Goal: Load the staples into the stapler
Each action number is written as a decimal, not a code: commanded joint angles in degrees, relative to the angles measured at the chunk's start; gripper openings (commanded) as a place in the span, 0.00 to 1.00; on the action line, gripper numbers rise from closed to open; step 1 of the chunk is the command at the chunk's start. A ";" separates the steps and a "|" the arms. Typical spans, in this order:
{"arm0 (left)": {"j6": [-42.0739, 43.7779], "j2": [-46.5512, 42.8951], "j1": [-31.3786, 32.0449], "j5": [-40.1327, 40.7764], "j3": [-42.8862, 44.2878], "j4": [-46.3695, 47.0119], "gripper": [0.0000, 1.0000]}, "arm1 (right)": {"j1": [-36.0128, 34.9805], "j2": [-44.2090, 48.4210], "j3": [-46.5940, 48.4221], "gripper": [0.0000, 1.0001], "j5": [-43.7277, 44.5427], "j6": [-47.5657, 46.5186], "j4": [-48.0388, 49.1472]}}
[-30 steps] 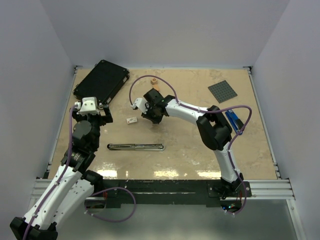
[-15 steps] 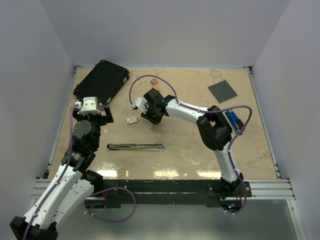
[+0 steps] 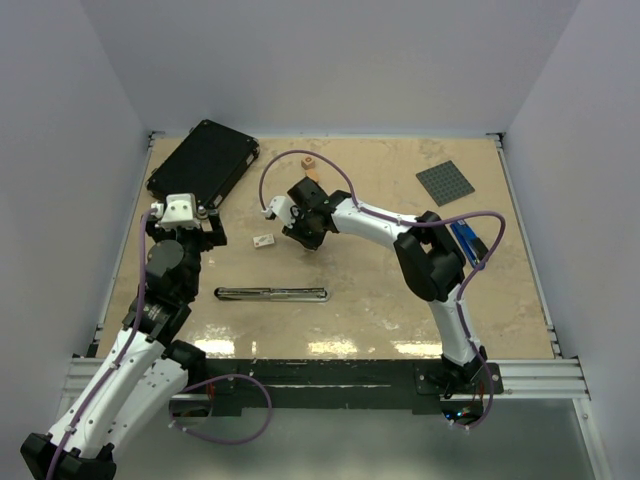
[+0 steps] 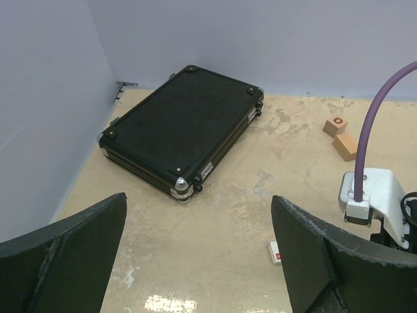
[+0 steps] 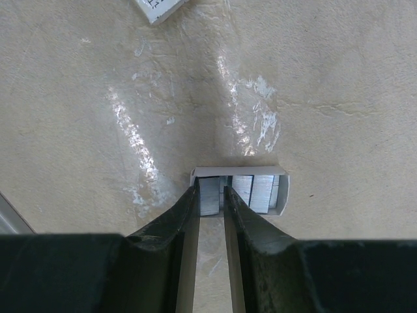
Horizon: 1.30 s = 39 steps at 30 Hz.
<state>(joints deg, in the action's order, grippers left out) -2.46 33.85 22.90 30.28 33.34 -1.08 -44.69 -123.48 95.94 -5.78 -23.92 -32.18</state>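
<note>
The stapler lies flat on the table, long and slim, silver with black, between the two arms. My right gripper points down behind it. In the right wrist view its jaws are closed to a narrow gap on a grey block of staples at the left end of a small white tray. More staple blocks lie in that tray. From above the tray is hidden under the gripper. My left gripper is wide open and empty, left of the stapler.
A small white box piece lies just left of the right gripper and shows in both wrist views. A black case sits at the back left. Wooden blocks, a grey plate and a blue stapler lie further off.
</note>
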 commanded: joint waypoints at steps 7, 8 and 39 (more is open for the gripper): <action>-0.97 -0.27 -0.57 -0.58 2.52 1.17 0.96 | -0.31 1.23 -0.49 0.26 -1.25 0.98 0.19; -1.06 -0.27 -0.57 -0.58 2.52 1.17 0.96 | -0.31 1.22 -0.49 0.26 -1.34 0.90 0.11; -1.32 0.52 -1.19 -1.28 2.69 1.17 0.96 | -0.31 -2.99 1.44 0.27 -3.36 3.53 -2.35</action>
<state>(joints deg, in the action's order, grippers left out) -2.59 34.20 22.24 29.89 33.34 -1.06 -44.84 -123.94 95.77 -6.22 -22.92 -32.34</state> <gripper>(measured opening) 0.966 0.266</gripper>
